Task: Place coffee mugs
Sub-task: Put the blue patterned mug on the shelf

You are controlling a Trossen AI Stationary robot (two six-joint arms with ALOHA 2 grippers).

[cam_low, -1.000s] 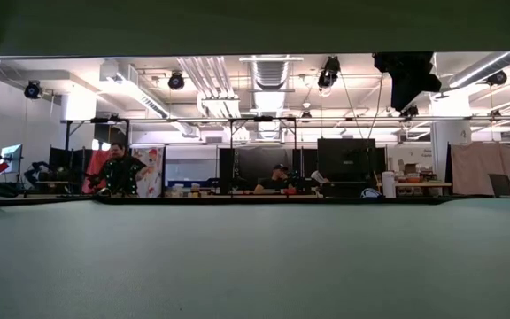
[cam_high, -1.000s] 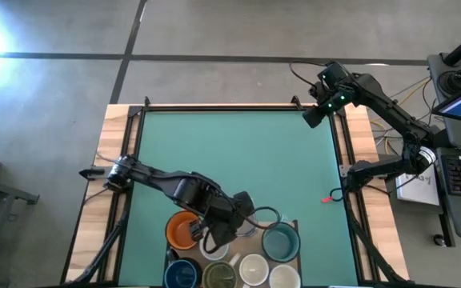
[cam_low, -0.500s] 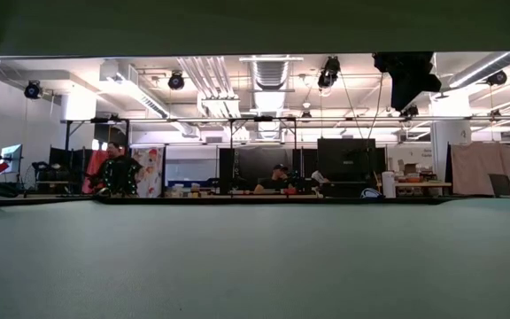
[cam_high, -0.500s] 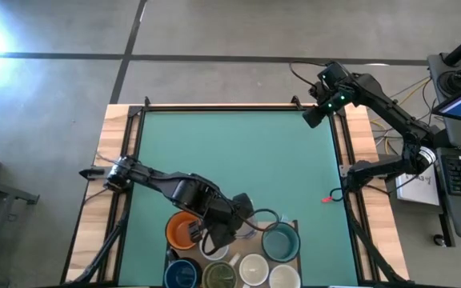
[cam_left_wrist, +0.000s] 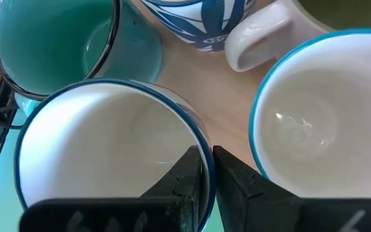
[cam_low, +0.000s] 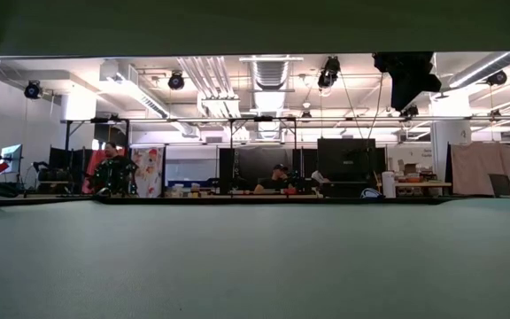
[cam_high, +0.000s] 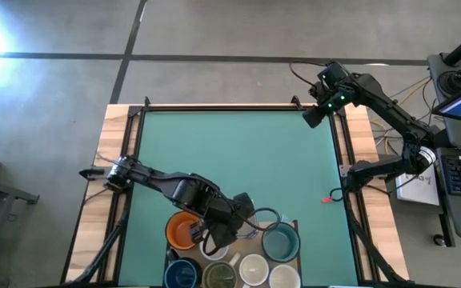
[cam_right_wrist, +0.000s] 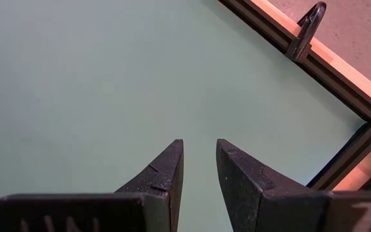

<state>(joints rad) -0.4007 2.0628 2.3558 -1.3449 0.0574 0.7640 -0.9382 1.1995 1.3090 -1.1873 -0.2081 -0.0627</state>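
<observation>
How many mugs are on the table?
8, bunched at the table's edge: orange mug, dark blue mug, olive mug, teal mug, two white mugs, two more partly under the left gripper. Others could hide beneath it.

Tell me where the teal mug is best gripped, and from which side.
Grip the teal mug by its rim from above, one finger inside and one outside. It stands upright, mouth up, with other mugs crowded close beside it, so a sideways grasp likely has little room. The left gripper pinches the white mug by its rim likewise.
</observation>
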